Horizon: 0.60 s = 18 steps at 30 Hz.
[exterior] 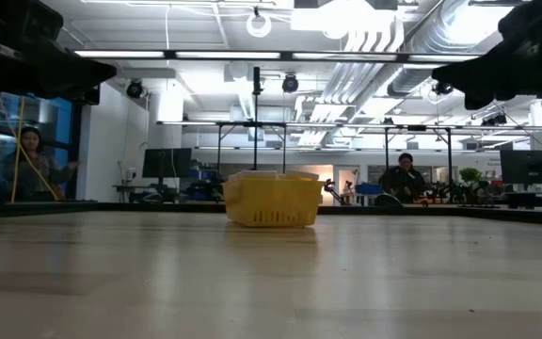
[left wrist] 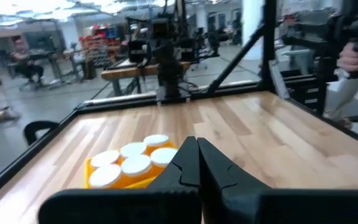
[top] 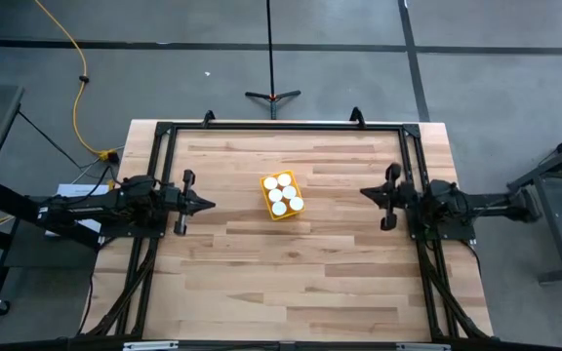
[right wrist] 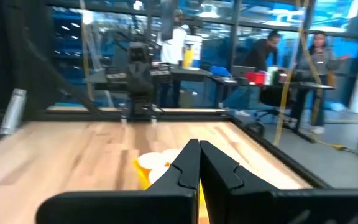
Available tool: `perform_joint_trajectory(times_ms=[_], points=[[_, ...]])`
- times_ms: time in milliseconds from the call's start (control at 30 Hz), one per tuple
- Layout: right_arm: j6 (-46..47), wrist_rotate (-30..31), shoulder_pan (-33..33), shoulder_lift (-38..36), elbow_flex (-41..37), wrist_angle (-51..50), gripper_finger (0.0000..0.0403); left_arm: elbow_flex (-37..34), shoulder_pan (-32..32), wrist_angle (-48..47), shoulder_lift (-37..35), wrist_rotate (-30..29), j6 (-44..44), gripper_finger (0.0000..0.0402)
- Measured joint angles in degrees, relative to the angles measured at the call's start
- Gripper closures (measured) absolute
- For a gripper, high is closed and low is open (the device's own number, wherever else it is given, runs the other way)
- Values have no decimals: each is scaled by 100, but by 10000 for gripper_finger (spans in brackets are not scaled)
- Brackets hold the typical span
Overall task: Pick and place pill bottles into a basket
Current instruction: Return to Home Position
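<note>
**Bottles packed in the basket, both arms standing off at the sides**

The pill bottles [top: 282, 195] are standing upright and packed close together inside the basket [top: 277, 215]. From above only their round white caps are showing, and six seem to be there. In the left wrist view a little orange body is peeking out under the caps.

They are looking like light, stiff plastic pieces with smooth round sides, so a pinch is likely to slip unless it closes squarely across the cylinder. Crowded as they are now, the sides are mostly walled in by neighbours and by the basket. Any further hold would probably have to come straight down onto a cap or the neck just beneath it.

The basket itself is sitting near the middle of the table [top: 310, 283], turned slightly askew to the table edges. Its low vented walls are suggesting thin, light plastic that would slide if nudged.

No bottle is lying loose on the wood, so the placing is appearing finished.

The left gripper [top: 206, 205] is hanging well apart from the basket on its own side, fingers pressed together and holding nothing. The right gripper [top: 365, 192] is mirroring it on the opposite side, likewise pressed together and empty. Both are pointing toward the basket.
</note>
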Motion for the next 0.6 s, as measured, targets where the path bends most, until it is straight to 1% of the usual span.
perform_joint_trajectory(times_ms=[67,133,233,300,367,500,600], points=[[-110,34,-136,2,-2,-10,403,104,0,-203,0,-148,-16,378],[-143,29,-230,0,-2,7,403,181,0,-316,-2,-164,-86,375],[-10,-36,-287,0,-2,-75,403,184,0,-172,-2,63,-198,373],[68,-96,-283,0,-2,-197,403,131,-2,-172,-4,99,-245,378],[114,-148,-283,0,-2,-248,403,48,0,-189,0,47,-325,378],[129,-146,-283,0,-4,-305,403,-17,0,212,-7,-3,-331,378],[126,-134,-283,0,-4,-299,403,-32,-1,155,-4,-199,-361,373]])
